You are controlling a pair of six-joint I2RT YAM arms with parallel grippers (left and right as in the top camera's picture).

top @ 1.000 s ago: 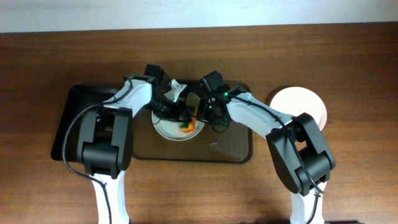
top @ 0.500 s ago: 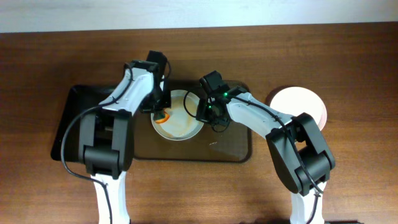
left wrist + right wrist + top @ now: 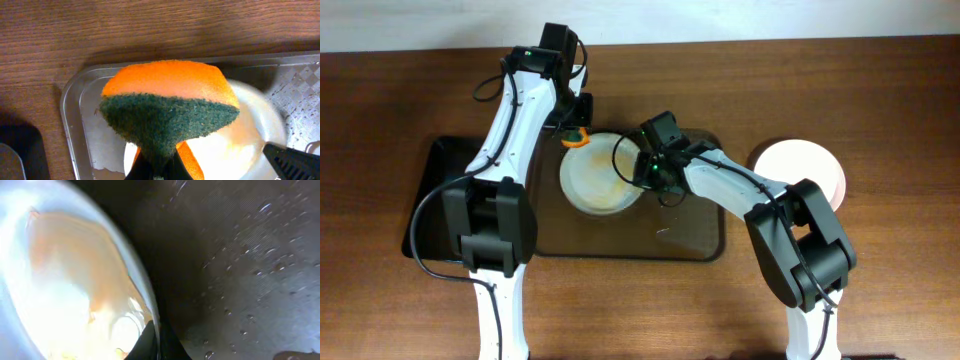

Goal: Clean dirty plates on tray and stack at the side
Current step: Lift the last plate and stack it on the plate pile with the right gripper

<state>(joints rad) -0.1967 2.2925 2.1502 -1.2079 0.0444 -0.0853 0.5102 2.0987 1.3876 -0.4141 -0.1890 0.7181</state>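
Gripped the sponge tight in the left fingers over a corner of the tray. Pinched the rim of the smeared plate between the right fingers.

You have a brown wooden table, its grain running from left to right. On its left part a black tray lies flat, and its rounded corner shows. Beyond the far edge of the table you see a pale strip.
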